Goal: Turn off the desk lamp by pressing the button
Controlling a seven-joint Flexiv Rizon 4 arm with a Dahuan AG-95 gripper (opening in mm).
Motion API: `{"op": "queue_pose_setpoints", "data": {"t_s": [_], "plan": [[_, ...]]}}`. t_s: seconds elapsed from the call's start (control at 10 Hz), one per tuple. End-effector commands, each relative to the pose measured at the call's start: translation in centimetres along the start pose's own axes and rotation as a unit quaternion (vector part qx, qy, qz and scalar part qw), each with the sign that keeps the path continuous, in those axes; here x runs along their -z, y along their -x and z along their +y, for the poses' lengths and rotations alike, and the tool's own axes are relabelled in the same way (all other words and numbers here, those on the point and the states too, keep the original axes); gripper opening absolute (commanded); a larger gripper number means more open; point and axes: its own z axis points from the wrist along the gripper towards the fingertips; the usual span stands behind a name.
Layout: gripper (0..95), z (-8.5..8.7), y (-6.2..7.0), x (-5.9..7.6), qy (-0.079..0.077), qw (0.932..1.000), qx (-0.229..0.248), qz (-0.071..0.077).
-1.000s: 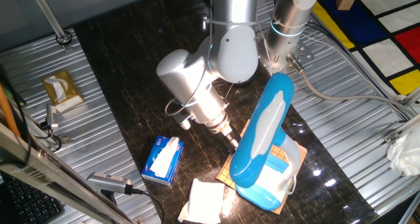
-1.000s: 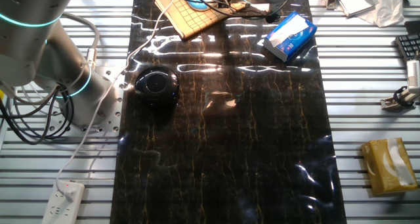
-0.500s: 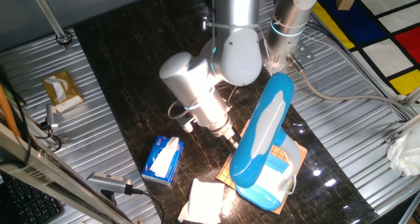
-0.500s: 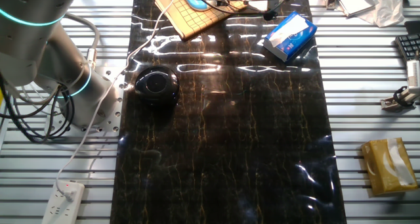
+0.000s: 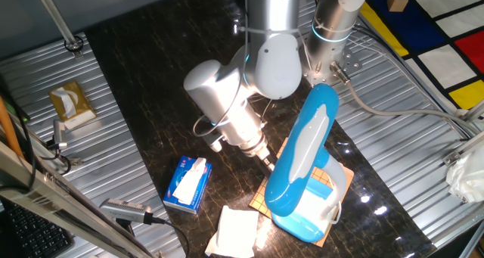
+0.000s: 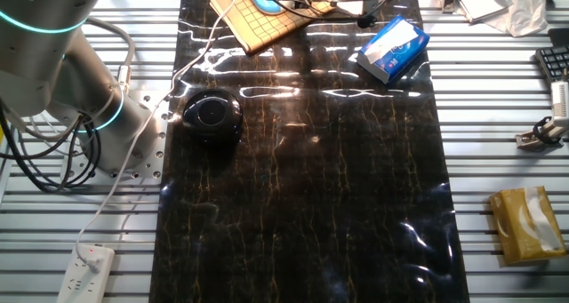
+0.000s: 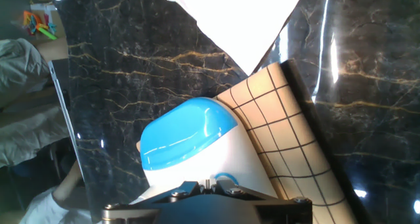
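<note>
Bright overhead light is falling evenly on both fixed views, and it is throwing white streaks of glare across the glossy dark tabletop point(image 6: 302, 205), strongest along its far end, while the ribbed metal bench point(image 6: 498, 143) is shining in pale bands. In the hand view a white sheet point(image 7: 233, 17) is blowing out to pure white with no detail, highlights are gleaming on the desk lamp point(image 7: 187, 135), and the dark part at the bottom edge is sitting too close to be sharp. The arm point(image 5: 227, 99) is casting only soft, short shadows, and both fixed views are staying crisp to their edges.
</note>
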Motion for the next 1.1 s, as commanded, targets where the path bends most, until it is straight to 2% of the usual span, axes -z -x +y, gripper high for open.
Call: {"op": "queue_pose_setpoints", "data": {"t_s": [0.1,0.9,1.1], "plan": [[0.0,-0.03,0.12,-0.12,-0.004,1.0,0.0,0.0],[0.0,-0.11,0.07,-0.13,-0.026,0.9996,0.003,0.0],[0.0,-0.16,0.02,-0.16,-0.027,0.9996,0.003,0.0]]}}
